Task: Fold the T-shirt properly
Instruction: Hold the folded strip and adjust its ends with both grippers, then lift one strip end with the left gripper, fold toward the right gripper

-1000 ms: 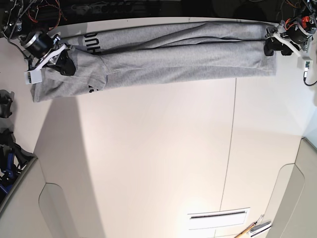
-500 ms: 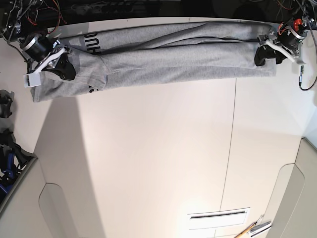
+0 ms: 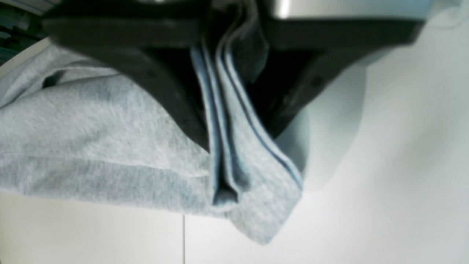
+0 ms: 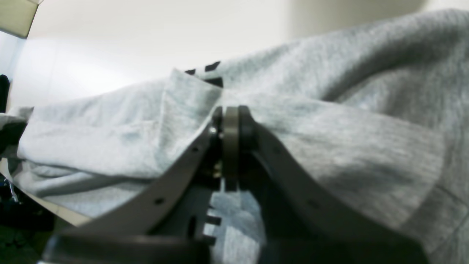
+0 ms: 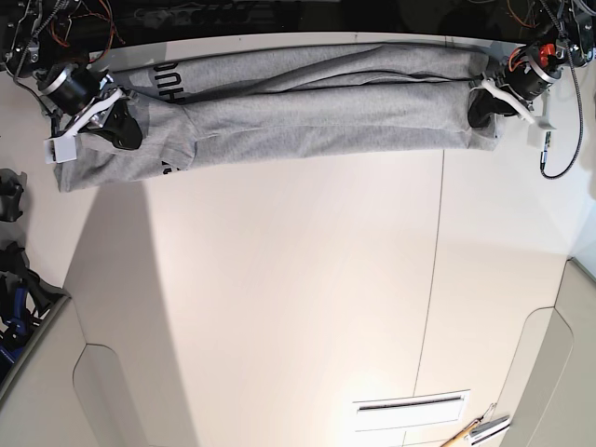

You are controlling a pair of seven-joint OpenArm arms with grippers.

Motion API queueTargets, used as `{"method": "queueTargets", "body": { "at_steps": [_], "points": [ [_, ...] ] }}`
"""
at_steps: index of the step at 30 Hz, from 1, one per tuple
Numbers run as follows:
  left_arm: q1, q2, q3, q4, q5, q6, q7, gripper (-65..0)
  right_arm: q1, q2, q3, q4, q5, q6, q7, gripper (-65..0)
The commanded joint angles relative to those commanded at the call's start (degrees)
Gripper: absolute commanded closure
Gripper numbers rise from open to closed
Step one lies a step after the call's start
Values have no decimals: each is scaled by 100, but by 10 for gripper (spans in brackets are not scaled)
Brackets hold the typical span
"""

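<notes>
The heather-grey T-shirt (image 5: 317,112) lies stretched in a long folded band across the far edge of the white table (image 5: 298,279). Black lettering shows near its left end. My left gripper (image 5: 484,107), on the base view's right, is shut on the shirt's right end; the left wrist view shows several cloth layers (image 3: 234,146) pinched between its black fingers. My right gripper (image 5: 121,126), on the base view's left, is shut empty over the shirt's left end; the right wrist view shows its fingertips (image 4: 231,121) closed together above the grey cloth (image 4: 329,121).
A cable (image 5: 559,149) hangs off the arm at the right. Dark equipment (image 5: 14,270) stands at the left edge. A vent slot (image 5: 410,405) and tools (image 5: 480,430) lie near the front right.
My left gripper has moved leftward along the table with the shirt's right end, shortening the band slightly. My right gripper has stayed nearly still over the left end.
</notes>
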Motion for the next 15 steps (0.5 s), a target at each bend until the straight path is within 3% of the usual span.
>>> {"method": "queueTargets", "body": {
  "at_steps": [9, 13, 15],
  "points": [
    [-463, -17, -254, 15, 7, 111, 68, 0, 2, 0, 28, 175, 232, 42, 0, 0],
    [-931, -17, -273, 15, 273, 111, 114, 0, 66, -2, 234, 509, 343, 42, -70, 0],
    [-1182, -24, -273, 15, 437, 111, 111, 0, 138, -2, 400, 693, 345, 39, -195, -89]
  ]
}}
